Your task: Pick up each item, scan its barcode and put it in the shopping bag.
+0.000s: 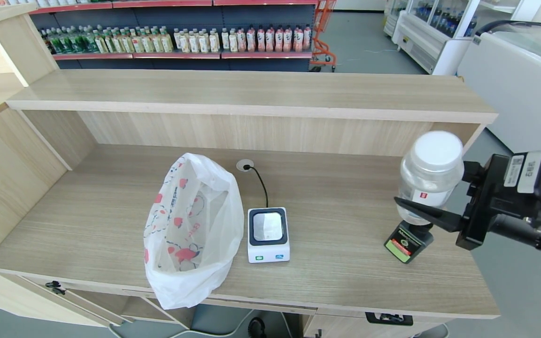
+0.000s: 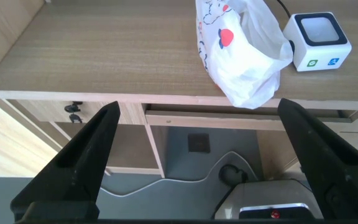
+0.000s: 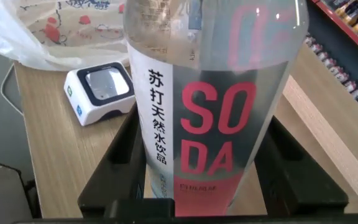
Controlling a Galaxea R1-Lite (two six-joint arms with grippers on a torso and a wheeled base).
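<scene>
Bottle (image 1: 429, 176) clamped cap-up in right hand (image 1: 421, 207), lifted over right end of tabletop (image 1: 345, 211), well apart from scanner (image 1: 268, 234); scanning step pending, so next move likely carries its barcode to scanner window, then bag (image 1: 190, 234).

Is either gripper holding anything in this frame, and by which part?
The right gripper holds the clear plastic soda bottle with a white cap, its fingers clamped on either side of the bottle's lower body. The left gripper is open and holds nothing.
</scene>
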